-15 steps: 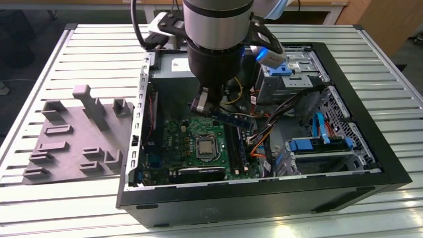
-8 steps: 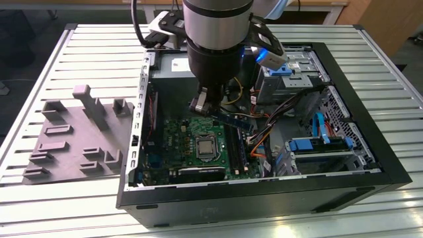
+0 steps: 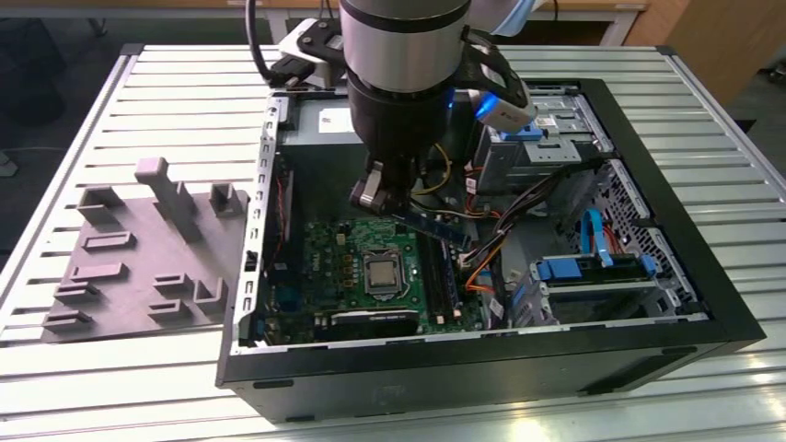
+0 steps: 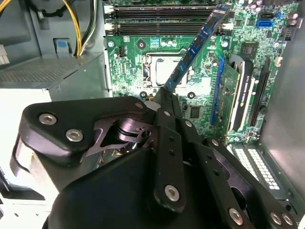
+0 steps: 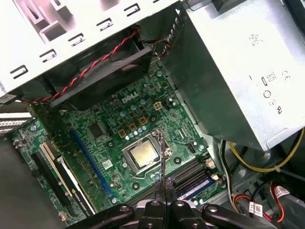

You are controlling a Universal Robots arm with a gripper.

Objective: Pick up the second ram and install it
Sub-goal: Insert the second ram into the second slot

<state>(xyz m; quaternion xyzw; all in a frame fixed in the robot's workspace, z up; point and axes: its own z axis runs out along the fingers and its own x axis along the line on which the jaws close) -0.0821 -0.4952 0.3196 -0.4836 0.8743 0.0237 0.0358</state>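
Note:
My gripper is shut on one end of the second ram, a thin dark stick with a row of black chips. The stick hangs tilted inside the open computer case, above the green board and close to the long black slots. In the second wrist view the second ram reaches from my gripper across the processor socket towards the slots. In the first wrist view the second ram shows edge-on over the socket.
A grey plastic block with upright posts lies on the slatted table at the exterior view's left. Inside the case are a metal power supply box, bundled cables, drive bays with blue clips and an upright card.

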